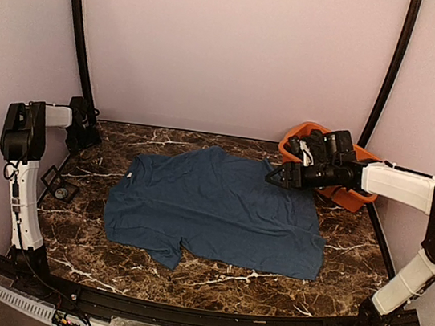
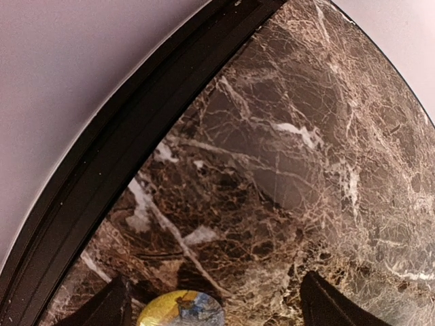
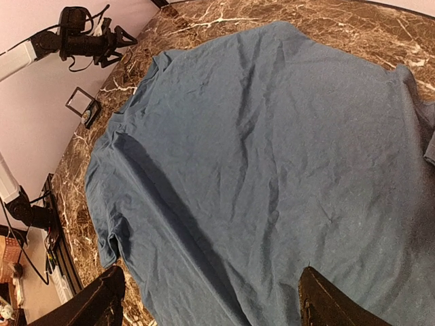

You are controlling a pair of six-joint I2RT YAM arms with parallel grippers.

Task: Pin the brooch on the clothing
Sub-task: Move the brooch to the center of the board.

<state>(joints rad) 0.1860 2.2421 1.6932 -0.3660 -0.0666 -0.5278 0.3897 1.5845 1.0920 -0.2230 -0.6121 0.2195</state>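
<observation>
The clothing (image 1: 219,208) is a dark blue T-shirt spread flat on the marble table; it fills the right wrist view (image 3: 258,156). My right gripper (image 1: 281,174) hovers over the shirt's back right part, open, with nothing between its fingers (image 3: 209,285). My left gripper (image 1: 85,124) sits at the back left corner, away from the shirt. Its fingertips stand wide apart (image 2: 214,292). A round yellow and blue brooch (image 2: 180,309) shows at the bottom edge between them, nearer the left finger (image 2: 109,305). I cannot tell whether it touches a finger.
An orange tub (image 1: 312,133) stands at the back right behind my right arm. A small black square frame (image 1: 60,187) with a little round thing in it lies near the left edge. The black curved rim (image 2: 102,176) bounds the table at the left.
</observation>
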